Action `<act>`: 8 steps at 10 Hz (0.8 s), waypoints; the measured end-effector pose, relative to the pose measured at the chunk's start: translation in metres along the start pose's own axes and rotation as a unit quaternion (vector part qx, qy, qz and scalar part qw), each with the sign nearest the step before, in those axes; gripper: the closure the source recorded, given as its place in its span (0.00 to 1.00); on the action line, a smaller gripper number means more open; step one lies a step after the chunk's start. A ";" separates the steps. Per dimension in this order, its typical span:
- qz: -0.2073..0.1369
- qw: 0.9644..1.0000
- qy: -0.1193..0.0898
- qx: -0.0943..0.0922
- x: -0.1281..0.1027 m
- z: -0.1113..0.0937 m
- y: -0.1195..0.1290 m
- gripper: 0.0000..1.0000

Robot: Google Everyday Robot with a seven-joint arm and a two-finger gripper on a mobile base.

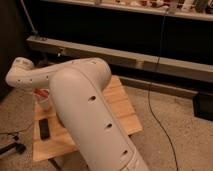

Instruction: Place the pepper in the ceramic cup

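My white arm (75, 95) fills the middle of the view and covers much of the small wooden table (122, 107). Under its far link, at the table's left side, a bit of a whitish cup (45, 102) shows, with a small red-orange patch (42, 93) right above it that looks like the pepper. I cannot tell whether the pepper is inside the cup or above it. My gripper is hidden behind the arm, somewhere by the cup at the table's left side.
A flat black rectangular block (44, 129) lies on the table's front left. A black cable (161, 125) runs over the speckled floor on the right. A long metal ledge (150, 62) stands behind the table, and a dark box (204, 106) stands at the right edge.
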 end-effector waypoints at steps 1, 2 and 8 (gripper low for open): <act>0.004 1.000 -0.005 -0.006 -0.001 -0.005 0.004 0.35; 0.004 1.000 -0.007 -0.009 -0.001 -0.008 0.007 0.31; -0.020 0.999 0.007 -0.029 0.000 -0.018 0.021 0.20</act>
